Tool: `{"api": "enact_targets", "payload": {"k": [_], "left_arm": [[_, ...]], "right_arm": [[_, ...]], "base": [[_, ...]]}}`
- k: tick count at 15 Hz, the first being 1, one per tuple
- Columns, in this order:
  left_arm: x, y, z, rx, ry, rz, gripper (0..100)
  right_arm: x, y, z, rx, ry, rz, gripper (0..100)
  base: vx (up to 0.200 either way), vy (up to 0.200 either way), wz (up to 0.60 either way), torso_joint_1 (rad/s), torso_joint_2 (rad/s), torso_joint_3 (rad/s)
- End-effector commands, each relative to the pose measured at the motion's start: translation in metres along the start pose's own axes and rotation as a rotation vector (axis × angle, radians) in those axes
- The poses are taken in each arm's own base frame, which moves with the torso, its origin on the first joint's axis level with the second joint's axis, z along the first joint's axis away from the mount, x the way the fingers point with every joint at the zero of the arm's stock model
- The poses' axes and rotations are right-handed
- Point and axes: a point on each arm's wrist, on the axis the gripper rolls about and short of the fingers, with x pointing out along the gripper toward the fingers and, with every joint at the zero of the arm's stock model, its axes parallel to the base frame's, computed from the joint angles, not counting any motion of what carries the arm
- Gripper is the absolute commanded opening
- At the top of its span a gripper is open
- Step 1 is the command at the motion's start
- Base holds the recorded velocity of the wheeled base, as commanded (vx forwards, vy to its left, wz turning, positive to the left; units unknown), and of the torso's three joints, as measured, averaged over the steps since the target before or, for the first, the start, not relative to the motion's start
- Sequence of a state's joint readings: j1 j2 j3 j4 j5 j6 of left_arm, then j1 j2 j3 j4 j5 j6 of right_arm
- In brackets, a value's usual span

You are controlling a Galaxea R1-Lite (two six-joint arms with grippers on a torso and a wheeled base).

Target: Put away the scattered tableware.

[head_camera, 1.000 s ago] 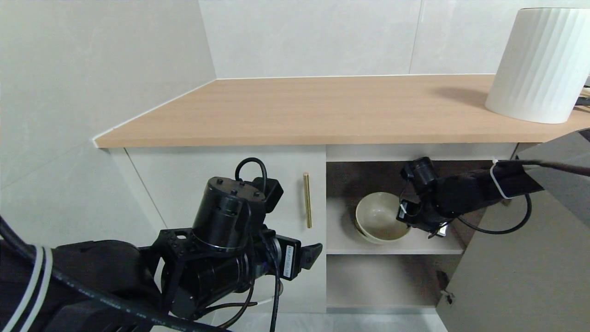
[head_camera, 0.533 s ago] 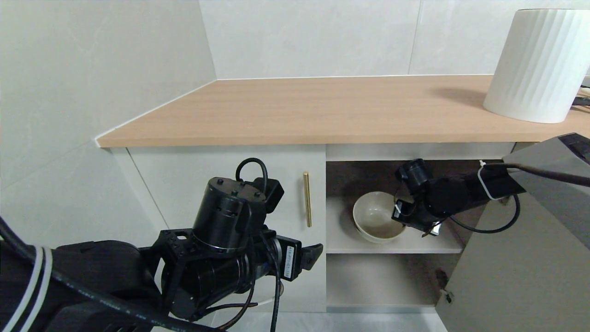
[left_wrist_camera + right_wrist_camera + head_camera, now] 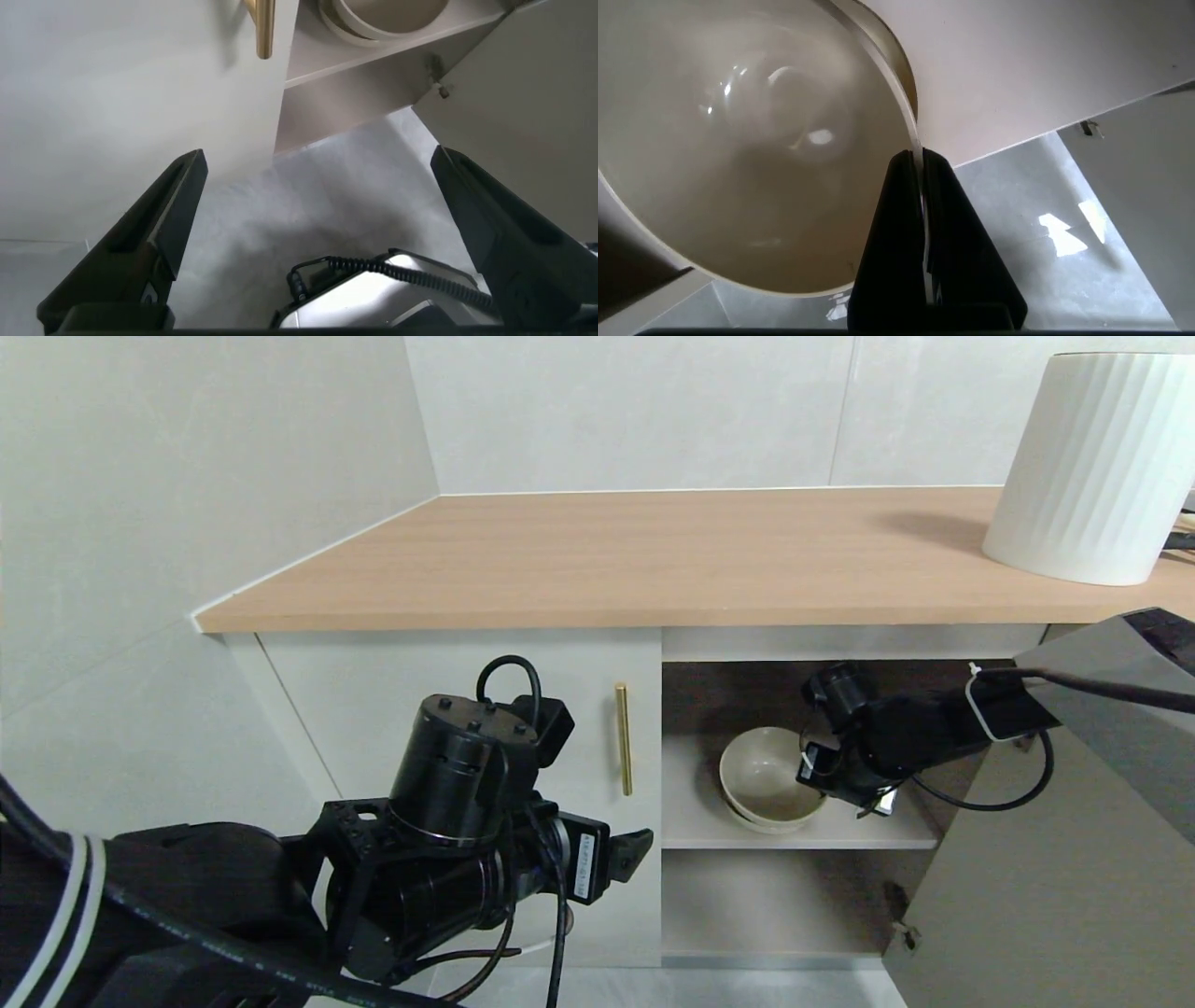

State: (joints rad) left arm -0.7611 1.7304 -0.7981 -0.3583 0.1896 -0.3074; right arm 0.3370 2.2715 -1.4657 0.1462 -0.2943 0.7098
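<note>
One pale bowl (image 3: 767,782) sits on the upper shelf (image 3: 691,829) of a cabinet (image 3: 840,644), at about 4 o'clock in the head view. A second rim (image 3: 747,819) shows just beneath it, so it appears to be nested in another like it. The right hand (image 3: 823,782), at the bowl's 3 o'clock, pinches the bowl's edge between its fingers (image 3: 896,252). The cabinet's open door (image 3: 1046,877) stands at 5 o'clock. The shut door (image 3: 373,691) beside it carries a brass handle (image 3: 622,739). The left hand (image 3: 318,154) hangs at 7 o'clock, outside the cabinet, fingers spread and holding nothing. A wooden worktop (image 3: 653,560) runs across at 12 o'clock, with a white ribbed tub (image 3: 1092,467) at 2 o'clock. By the look of it, the bowl is nearly stored. Letting go, drawing the arm out and shutting the door remain. Whether more tableware waits elsewhere cannot be told.
</note>
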Motion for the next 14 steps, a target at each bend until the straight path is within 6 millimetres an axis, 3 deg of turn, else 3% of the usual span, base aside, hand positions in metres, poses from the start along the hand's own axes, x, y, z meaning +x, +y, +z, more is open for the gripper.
{"api": "enact_targets", "payload": {"k": [1,3,5,14], "left_arm": [[0.000,0.000,0.001,-0.002,-0.005,-0.001,100],[-0.001,0.000,0.001,-0.002,-0.005,-0.001,100],[-0.001,0.000,0.001,-0.002,-0.005,-0.001,100],[-0.001,0.000,0.000,0.000,-0.003,0.000,100]], "right_arm": [[-0.010,0.001,0.002,0.002,-0.015,0.009,0],[-0.012,0.002,0.003,0.002,-0.022,0.008,0],[-0.014,0.001,0.002,0.003,-0.022,0.008,0],[-0.034,-0.005,-0.003,0.122,-0.002,0.025,0]], "base": [[0.000,0.000,0.00,0.000,0.00,0.000],[0.000,0.000,0.00,0.000,0.00,0.000],[-0.200,0.000,0.00,0.005,0.01,0.005],[0.000,0.000,0.00,0.000,0.00,0.000]]}}
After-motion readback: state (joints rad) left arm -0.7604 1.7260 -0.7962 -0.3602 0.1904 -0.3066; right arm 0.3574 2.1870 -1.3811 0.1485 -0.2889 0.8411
